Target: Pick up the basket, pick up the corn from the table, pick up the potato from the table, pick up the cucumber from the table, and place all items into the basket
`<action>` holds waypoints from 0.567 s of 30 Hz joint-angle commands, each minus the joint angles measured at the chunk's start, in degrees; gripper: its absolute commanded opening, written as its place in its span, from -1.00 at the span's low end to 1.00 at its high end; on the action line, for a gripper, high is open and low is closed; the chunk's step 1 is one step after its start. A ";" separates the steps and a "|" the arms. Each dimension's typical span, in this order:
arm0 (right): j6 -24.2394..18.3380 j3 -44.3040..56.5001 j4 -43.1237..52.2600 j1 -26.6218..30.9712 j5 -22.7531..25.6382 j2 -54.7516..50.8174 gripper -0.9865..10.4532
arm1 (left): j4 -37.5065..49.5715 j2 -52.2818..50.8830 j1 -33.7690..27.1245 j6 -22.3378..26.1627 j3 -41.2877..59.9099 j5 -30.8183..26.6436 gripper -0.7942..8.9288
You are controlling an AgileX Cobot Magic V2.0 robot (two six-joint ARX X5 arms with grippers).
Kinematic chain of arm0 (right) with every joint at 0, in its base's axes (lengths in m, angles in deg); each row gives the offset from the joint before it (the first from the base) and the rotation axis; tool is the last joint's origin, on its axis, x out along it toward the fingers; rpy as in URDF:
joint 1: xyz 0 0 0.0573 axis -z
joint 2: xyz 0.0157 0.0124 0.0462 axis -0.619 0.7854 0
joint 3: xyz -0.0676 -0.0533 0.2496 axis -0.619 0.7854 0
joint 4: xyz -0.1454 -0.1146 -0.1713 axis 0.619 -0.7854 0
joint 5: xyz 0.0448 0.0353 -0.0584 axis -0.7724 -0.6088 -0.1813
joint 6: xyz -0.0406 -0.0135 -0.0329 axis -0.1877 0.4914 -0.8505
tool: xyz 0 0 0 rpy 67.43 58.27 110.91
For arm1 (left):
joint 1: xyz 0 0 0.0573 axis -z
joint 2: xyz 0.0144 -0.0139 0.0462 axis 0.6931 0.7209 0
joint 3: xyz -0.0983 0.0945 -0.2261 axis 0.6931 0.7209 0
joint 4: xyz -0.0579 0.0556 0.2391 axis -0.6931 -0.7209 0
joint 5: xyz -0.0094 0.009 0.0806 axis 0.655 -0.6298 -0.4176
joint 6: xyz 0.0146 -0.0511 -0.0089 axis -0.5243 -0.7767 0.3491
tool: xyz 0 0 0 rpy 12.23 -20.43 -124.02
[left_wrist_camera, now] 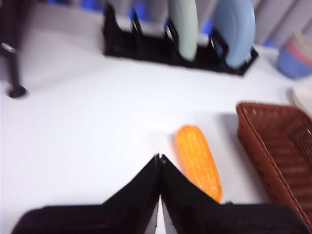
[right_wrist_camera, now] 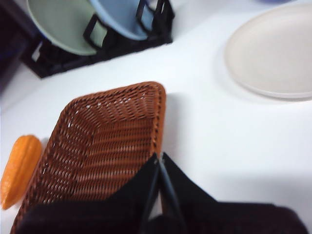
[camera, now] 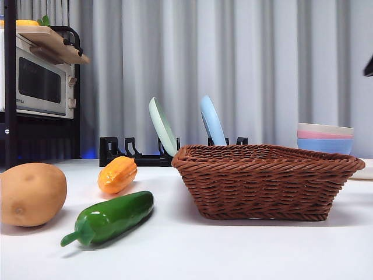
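Observation:
The brown wicker basket (camera: 267, 181) stands empty on the white table (camera: 192, 251), right of centre. The ridged orange corn (camera: 117, 174) lies to its left, with the tan potato (camera: 31, 193) at the far left and the dark green cucumber (camera: 109, 217) in front of both. My left gripper (left_wrist_camera: 159, 158) is shut, its tips hanging high above the table, well short of the corn (left_wrist_camera: 197, 161). Also high above the table, my right gripper (right_wrist_camera: 159, 157) is shut with nothing in it. Only a black tip (camera: 368, 66) of an arm shows in the front view.
A black dish rack (camera: 140, 153) with a green plate (camera: 162, 126) and a blue plate (camera: 212, 121) stands behind the basket. Stacked pastel bowls (camera: 324, 137) sit at the back right, a white plate (right_wrist_camera: 273, 51) beside the basket. A microwave (camera: 38, 80) is on a shelf at left.

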 commanded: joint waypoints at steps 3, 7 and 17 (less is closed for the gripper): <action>-5.55 -8.41 -5.42 0.09 -6.75 10.34 -0.83 | -5.38 9.25 0.17 4.35 -6.27 6.38 -0.84; -8.28 -13.07 -9.40 0.09 -11.13 16.46 -0.71 | -8.41 13.97 0.17 5.57 -9.73 9.09 -0.62; -8.79 -15.19 -9.77 -0.35 -10.88 25.29 -0.26 | -8.81 15.10 0.20 4.81 -10.99 9.84 -0.09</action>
